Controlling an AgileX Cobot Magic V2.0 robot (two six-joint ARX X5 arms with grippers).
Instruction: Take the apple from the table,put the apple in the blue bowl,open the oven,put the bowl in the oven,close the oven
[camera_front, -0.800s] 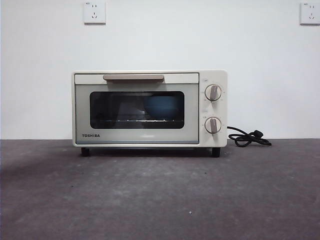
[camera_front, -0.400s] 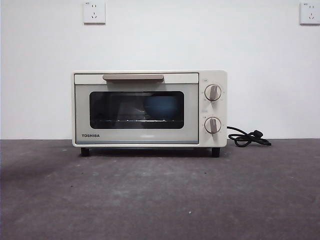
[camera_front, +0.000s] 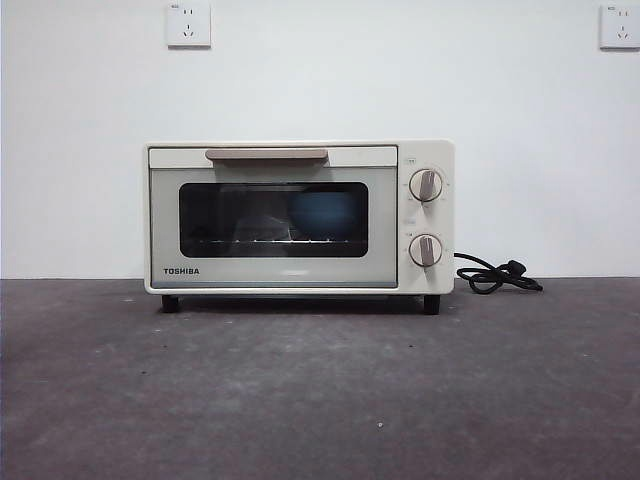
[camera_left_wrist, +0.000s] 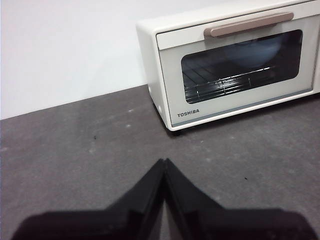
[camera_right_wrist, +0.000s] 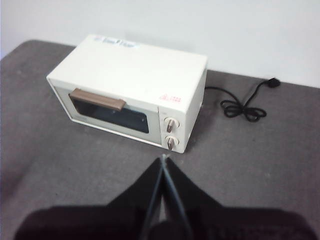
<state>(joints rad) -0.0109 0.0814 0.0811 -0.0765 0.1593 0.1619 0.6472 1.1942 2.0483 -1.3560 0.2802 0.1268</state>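
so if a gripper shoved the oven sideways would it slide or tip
Probably slide rather than tip: the oven is wide and low, on short dark feet on the flat table. It looks boxy and rigid, likely fairly heavy, so a light push may not move it. The cord lies loosely coiled beside it and would likely drag along.

Front: low, level, near; wrists: higher, oblique; all share oven (camera_front: 298, 216).

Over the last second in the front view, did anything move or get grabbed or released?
Nothing visibly changed. The oven stays shut on the table with the blue bowl behind its glass, the cord lies where it was, and no arm enters the front view.
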